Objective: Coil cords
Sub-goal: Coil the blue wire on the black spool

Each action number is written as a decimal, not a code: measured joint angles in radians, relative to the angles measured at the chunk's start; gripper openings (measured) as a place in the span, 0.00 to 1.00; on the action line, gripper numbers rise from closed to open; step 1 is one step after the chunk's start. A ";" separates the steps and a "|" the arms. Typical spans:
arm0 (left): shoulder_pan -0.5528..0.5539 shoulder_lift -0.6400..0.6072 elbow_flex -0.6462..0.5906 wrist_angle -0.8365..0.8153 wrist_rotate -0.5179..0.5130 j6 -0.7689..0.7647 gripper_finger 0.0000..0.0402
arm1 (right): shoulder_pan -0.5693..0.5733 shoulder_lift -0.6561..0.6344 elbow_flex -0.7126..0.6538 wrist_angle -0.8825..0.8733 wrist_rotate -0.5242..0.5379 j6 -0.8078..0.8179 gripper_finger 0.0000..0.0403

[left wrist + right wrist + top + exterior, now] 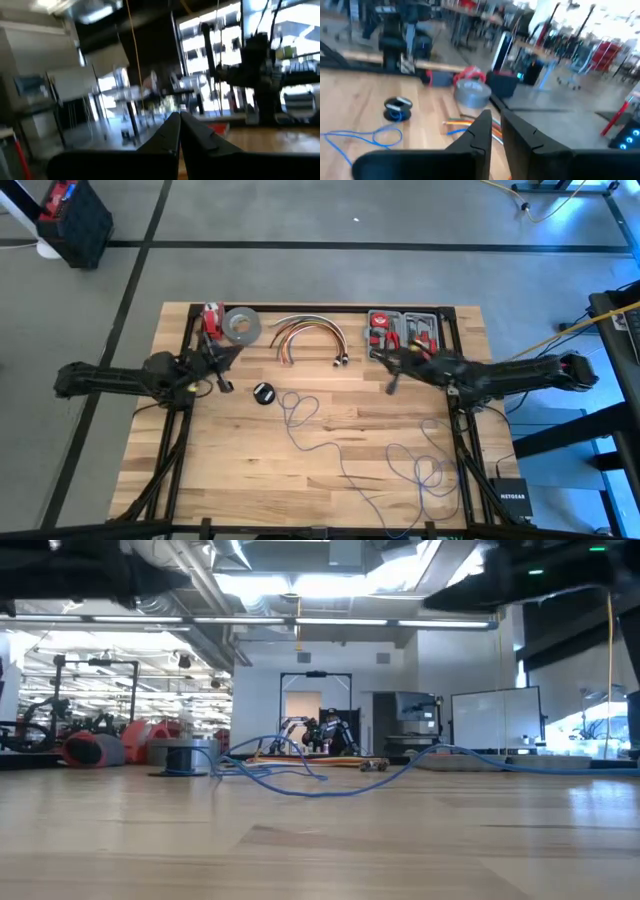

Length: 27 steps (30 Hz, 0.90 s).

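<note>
The cords (345,445) are one thin blue wire lying slack in loose loops on the wooden table (200,470), running from the middle toward the near right corner. It also shows in the low view (300,780) and the right wrist view (370,137). My left gripper (226,386) hovers shut over the table's left part, left of the wire, its tips together (179,117). My right gripper (391,387) hangs over the right part, above and beyond the wire. A narrow gap shows between its fingers (496,117), with nothing in it.
A small black disc (263,393) lies by the wire's far-left loop. Along the far edge stand a grey tape roll (240,325), an arched bundle of orange, red and white cables (305,335), an open tool case (403,332) and a red item (211,318).
</note>
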 joint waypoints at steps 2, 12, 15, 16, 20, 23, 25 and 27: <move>0.022 0.036 0.015 -0.082 0.000 -0.077 0.01 | -0.034 0.136 0.087 0.000 -0.103 -0.002 0.16; 0.068 0.160 0.045 -0.381 0.002 -0.454 0.01 | -0.058 0.748 0.500 -0.010 -0.289 -0.144 0.33; 0.068 0.172 0.045 -0.479 0.004 -0.582 0.01 | -0.057 0.887 0.596 -0.010 -0.327 -0.165 0.36; 0.068 0.176 0.045 -0.503 0.008 -0.632 0.01 | -0.057 0.925 0.624 -0.011 -0.335 -0.173 0.37; 0.068 0.183 0.045 -0.566 0.059 -0.779 0.01 | -0.057 1.035 0.703 -0.010 -0.391 -0.216 0.38; 0.068 0.206 0.045 -0.656 0.064 -0.855 0.01 | -0.057 1.088 0.738 -0.010 -0.417 -0.218 0.38; 0.068 0.239 0.045 -0.697 0.063 -0.924 0.01 | -0.057 1.110 0.748 -0.009 -0.422 -0.220 0.38; 0.066 0.281 0.045 -0.691 0.064 -0.968 0.01 | -0.057 1.124 0.753 0.003 -0.422 -0.220 0.38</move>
